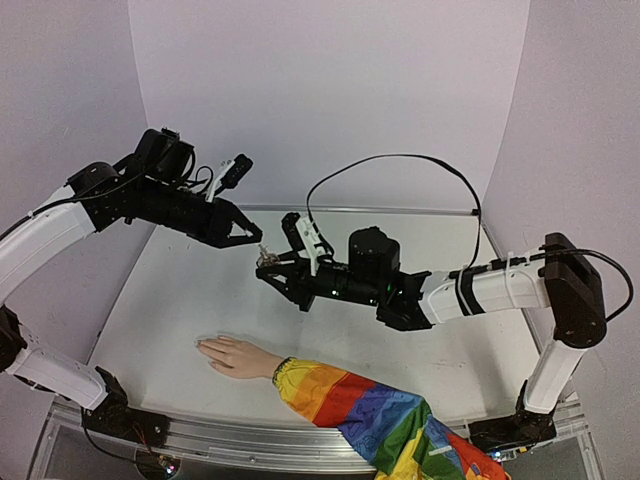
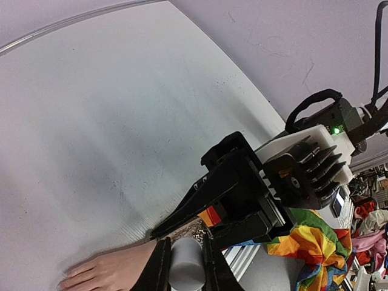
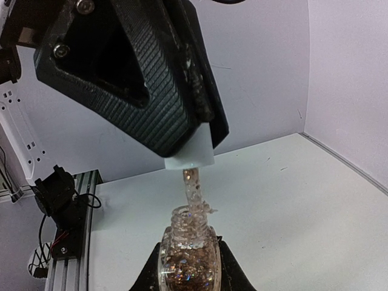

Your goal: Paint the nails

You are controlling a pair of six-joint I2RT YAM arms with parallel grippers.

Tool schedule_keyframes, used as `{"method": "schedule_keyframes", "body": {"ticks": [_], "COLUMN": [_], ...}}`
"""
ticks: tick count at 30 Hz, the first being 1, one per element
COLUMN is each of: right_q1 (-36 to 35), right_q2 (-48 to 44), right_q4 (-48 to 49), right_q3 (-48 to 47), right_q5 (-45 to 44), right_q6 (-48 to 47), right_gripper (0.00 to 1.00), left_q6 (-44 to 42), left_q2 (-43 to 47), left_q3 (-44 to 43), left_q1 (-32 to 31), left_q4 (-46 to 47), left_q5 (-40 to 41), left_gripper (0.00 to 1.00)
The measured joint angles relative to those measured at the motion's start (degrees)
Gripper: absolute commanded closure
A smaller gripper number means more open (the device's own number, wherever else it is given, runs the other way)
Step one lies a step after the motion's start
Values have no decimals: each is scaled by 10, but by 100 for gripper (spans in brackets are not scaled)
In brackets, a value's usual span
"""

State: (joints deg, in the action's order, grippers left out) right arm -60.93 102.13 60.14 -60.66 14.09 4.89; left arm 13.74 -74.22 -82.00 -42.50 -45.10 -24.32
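Clear glass bottle of glitter polish [image 3: 185, 257], clamped in right gripper [image 1: 270, 268]; left gripper [image 2: 185, 248] at 10 o'clock pinches its white brush cap [image 3: 191, 159]. Peach mannequin hand [image 1: 232, 355] at 7 o'clock.

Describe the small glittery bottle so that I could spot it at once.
Look in mid-air above the middle of the white table. There the right gripper is shut on a small clear glass bottle of coppery glitter, its neck open. Unlike the pale mannequin hand lying below, it is off the table, and the left gripper holds a white-capped brush in its neck.
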Motion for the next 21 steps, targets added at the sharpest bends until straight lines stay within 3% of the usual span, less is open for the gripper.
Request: {"method": "schedule_keyframes", "body": {"ticks": [21], "right_q1": [-10], "right_q2": [0], "right_q4": [-14], "right_q3": [-14], "right_q5": [-34], "right_q6": [-14], "right_gripper": [100], "left_q6": [0], "left_q2": [-6], "left_q3": [12], "left_q1": [-18], "left_q4": [-3], "left_q5": [21], "left_gripper": [100]}}
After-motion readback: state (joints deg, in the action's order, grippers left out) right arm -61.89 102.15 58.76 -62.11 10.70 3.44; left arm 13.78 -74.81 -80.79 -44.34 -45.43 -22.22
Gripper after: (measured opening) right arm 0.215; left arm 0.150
